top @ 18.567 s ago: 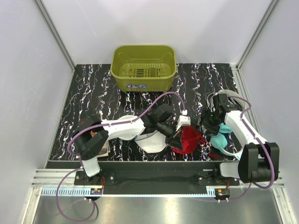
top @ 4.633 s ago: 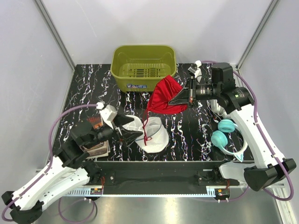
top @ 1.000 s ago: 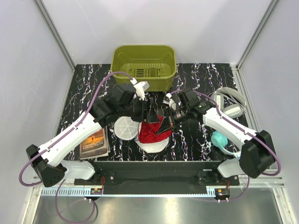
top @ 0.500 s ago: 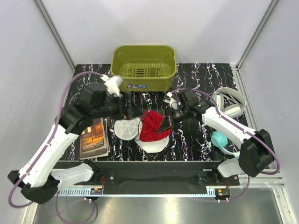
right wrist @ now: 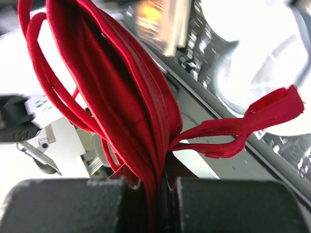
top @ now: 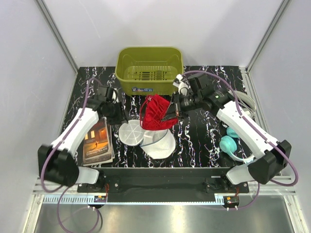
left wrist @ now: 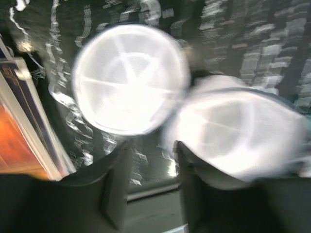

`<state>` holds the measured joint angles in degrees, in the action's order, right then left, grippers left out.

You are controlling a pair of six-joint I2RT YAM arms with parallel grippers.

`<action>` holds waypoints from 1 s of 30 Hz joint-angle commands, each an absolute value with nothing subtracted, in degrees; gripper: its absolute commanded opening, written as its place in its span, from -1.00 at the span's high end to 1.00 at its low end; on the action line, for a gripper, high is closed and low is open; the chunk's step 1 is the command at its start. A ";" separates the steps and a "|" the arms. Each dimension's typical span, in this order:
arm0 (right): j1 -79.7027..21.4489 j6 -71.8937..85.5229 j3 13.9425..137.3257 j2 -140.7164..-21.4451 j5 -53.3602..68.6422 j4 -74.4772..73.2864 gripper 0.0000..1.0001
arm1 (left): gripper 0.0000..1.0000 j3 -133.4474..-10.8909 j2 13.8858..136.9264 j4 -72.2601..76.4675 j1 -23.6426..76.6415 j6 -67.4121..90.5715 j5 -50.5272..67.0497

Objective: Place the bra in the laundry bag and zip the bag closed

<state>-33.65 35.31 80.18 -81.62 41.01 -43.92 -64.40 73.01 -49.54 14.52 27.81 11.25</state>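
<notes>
The red bra [top: 154, 115] hangs above the table, just beyond the laundry bag, and my right gripper [top: 171, 110] is shut on it. The right wrist view shows folded red fabric [right wrist: 121, 97] pinched between the jaws [right wrist: 158, 194], with straps trailing to the right. The white mesh laundry bag lies open near the front: its round lid [top: 131, 132] flat on the left, its body [top: 161, 144] on the right. My left gripper [top: 120, 116] hovers behind the lid. In its blurred wrist view the fingers [left wrist: 116, 179] stand apart around nothing, with the lid [left wrist: 129, 77] and body [left wrist: 238, 136] ahead.
An olive-green basket [top: 149, 70] stands at the back centre, close behind the bra. A book [top: 97, 143] lies left of the bag under the left arm. Teal headphones [top: 231, 143] and a coiled white cable [top: 243, 103] sit at the right.
The right gripper has lifted the bra up off the bag and back toward the basket. The left arm has drawn back to the left, its jaws narrowing.
</notes>
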 commanded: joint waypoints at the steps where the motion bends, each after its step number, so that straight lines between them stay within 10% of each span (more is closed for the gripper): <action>1: -34.10 35.33 87.53 -82.44 41.57 -45.53 1.00 | 0.16 -63.37 80.58 -41.76 12.13 20.13 7.04; 15: -34.19 33.14 90.00 -87.54 42.19 -45.44 1.00 | -0.25 -61.35 96.15 -37.27 10.46 13.10 3.43; 24: -34.10 32.70 88.59 -88.68 42.19 -44.83 1.00 | -0.05 -59.68 100.72 -33.67 10.46 13.89 3.51; 30: -34.19 32.52 88.77 -91.05 41.75 -43.51 1.00 | 0.68 -59.06 98.71 -32.96 10.46 14.76 7.47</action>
